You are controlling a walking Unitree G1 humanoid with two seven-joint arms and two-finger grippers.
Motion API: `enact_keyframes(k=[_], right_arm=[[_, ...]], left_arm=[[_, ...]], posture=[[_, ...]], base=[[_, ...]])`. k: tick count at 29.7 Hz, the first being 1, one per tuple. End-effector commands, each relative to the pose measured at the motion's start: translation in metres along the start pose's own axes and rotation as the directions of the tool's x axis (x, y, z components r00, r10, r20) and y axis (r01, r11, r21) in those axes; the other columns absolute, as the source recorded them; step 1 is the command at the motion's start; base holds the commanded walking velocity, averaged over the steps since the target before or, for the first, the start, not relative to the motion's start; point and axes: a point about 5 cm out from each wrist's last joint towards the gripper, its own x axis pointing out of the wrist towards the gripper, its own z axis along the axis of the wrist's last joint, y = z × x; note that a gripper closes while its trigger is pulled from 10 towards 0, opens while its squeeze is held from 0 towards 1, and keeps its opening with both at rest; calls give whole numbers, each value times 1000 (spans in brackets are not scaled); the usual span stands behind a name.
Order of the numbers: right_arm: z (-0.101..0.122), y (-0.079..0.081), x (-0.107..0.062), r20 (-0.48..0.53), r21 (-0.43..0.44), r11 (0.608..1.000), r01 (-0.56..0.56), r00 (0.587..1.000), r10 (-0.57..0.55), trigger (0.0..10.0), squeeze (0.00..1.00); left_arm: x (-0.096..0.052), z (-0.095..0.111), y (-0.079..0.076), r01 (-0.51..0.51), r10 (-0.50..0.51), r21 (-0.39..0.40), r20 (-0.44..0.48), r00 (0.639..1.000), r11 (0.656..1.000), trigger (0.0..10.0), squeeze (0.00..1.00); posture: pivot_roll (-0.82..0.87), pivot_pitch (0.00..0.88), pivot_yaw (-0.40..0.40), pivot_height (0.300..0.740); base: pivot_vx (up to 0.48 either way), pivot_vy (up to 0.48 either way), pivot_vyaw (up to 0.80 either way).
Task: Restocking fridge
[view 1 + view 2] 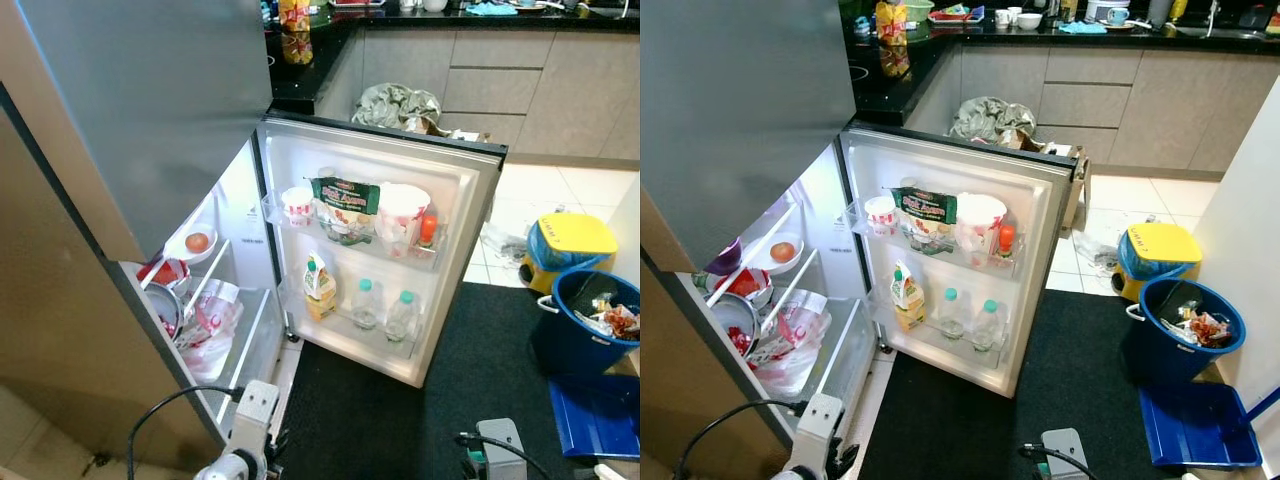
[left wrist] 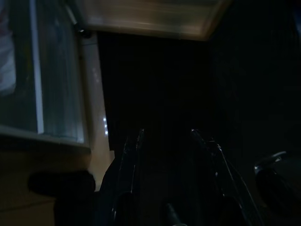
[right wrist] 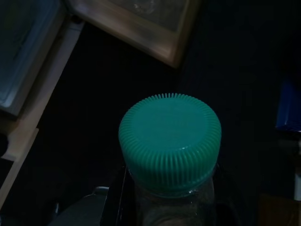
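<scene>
Left eye view: fridge (image 1: 130, 120) at left of frame, its door (image 1: 478, 260) swung wide, inner face toward the camera at centre. Upper door shelf holds a small cup (image 1: 297, 205), a green snack bag (image 1: 345, 200), a white tub (image 1: 403, 212) and a red-capped bottle (image 1: 428, 230). Lower door shelf holds a yellow juice carton (image 1: 319, 287) and 2 water bottles (image 1: 366, 303) with green caps. Inside the fridge at lower left: a bowl with an orange fruit (image 1: 197, 242), a red-and-white plastic bag (image 1: 212, 325). Black mat (image 1: 470, 390) lies in front of the door. Left arm's wrist (image 1: 245, 430) shows at the bottom edge.

Right eye view: same scene shifted; more of the right side comes in, with a blue bucket (image 1: 1170, 345) of rubbish at right, a yellow-lidded bin (image 1: 1155, 255) above it, and a blue dustpan (image 1: 1195, 425) at lower right. Crumpled green-grey bag (image 1: 990, 118) behind the door's top edge.

Left wrist view: very dark. Left gripper (image 2: 167, 141) sits at bottom centre, its 2 fingers (image 2: 129, 155) spread apart with nothing between them, over the mat; pale fridge edge at upper left.

Right wrist view: a clear bottle with a ribbed green cap (image 3: 170, 139) stands at centre, rising straight out of the right gripper (image 3: 171, 207), whose black fingers clasp the bottle's body just below the cap at the bottom edge. Dark mat behind; the door's corner is at top centre.
</scene>
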Motion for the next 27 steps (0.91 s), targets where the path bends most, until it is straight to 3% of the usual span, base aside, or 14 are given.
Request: enact_keyframes(k=[1, 6, 16, 27], right_arm=[[6, -5, 1, 33, -1, 1000, 26, 999, -26, 10000, 0], [8, -3, 1, 45, 38, 999, 25, 999, -27, 10000, 0], [-7, -3, -4, 11, 36, 999, 10, 1000, -10, 10000, 0], [-7, -9, -4, -6, 24, 1000, 7, 1000, -7, 10000, 0]], left_arm=[[2, 1, -7, 22, -22, 36, -4, 1000, 999, 10000, 0], [3, -2, -8, 24, -22, 53, -38, 999, 998, 10000, 0], [2, -5, -6, 24, -16, 117, -67, 998, 993, 10000, 0], [5, 1, -7, -26, 27, 55, -34, 999, 998, 10000, 0]], posture=[[-96, 31, 17, 734], [-109, 29, 31, 734], [-143, 0, 27, 734], [-132, 0, 14, 734]], base=[[0, 0, 0], [0, 0, 0], [0, 0, 0], [0, 0, 0]])
